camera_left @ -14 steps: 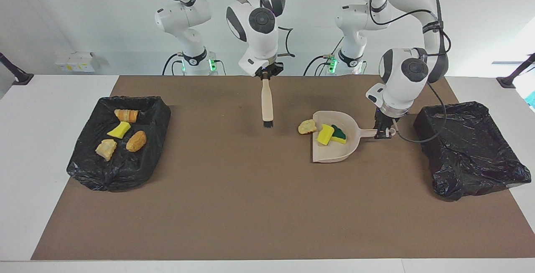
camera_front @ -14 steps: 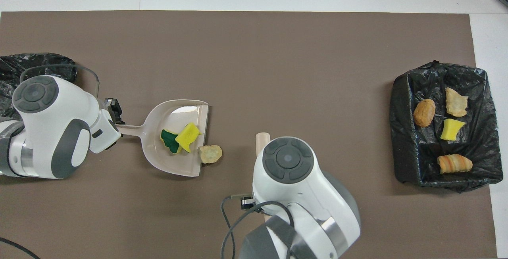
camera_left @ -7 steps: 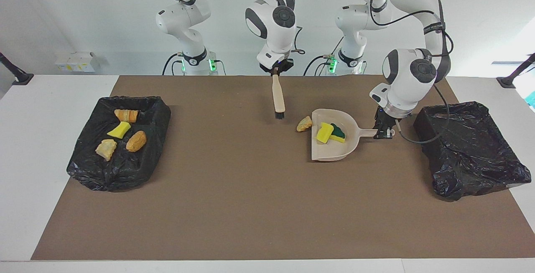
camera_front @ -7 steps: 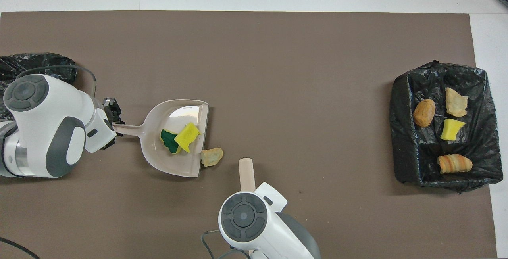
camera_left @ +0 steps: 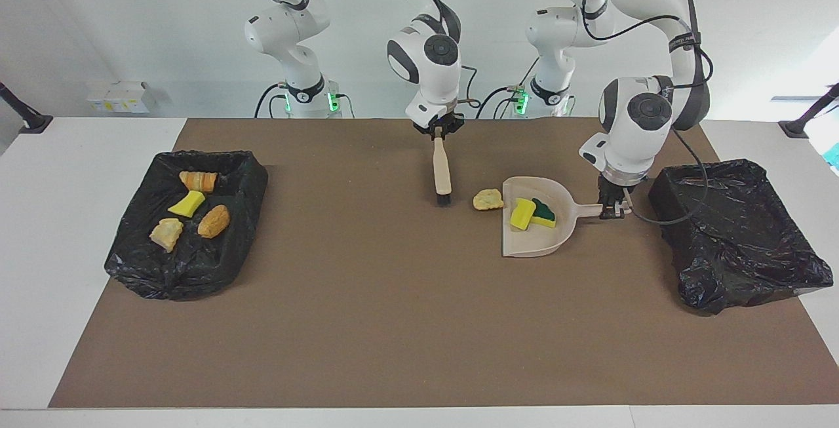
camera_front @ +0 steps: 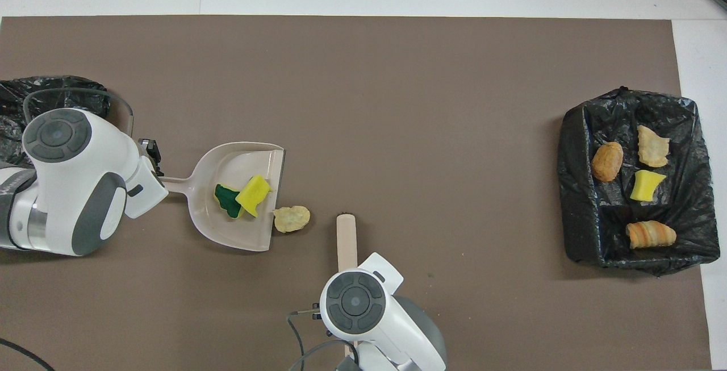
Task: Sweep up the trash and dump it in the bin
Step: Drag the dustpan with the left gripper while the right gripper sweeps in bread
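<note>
Since the earlier frames the dustpan (camera_left: pixel 534 231) has barely moved, and the tan bread-like lump (camera_left: pixel 487 200) still lies on the brown mat just off its lip, while I bring the hand brush (camera_left: pixel 442 176) in beside it; I judge one sweep will push it in. The yellow sponge piece (camera_left: pixel 522 214) and green-topped sponge wedge (camera_left: pixel 543 214) sit in the pan, four scraps lie in the black-lined bin (camera_left: pixel 246 182) at the right arm's end, and the other bin (camera_left: pixel 734 231) shows none. Left gripper (camera_left: pixel 611 208) reaches down, fingers pinching the dustpan handle; right gripper (camera_left: pixel 438 129) hangs over the mat, fingers clamped on the brush handle, bristles downward.
</note>
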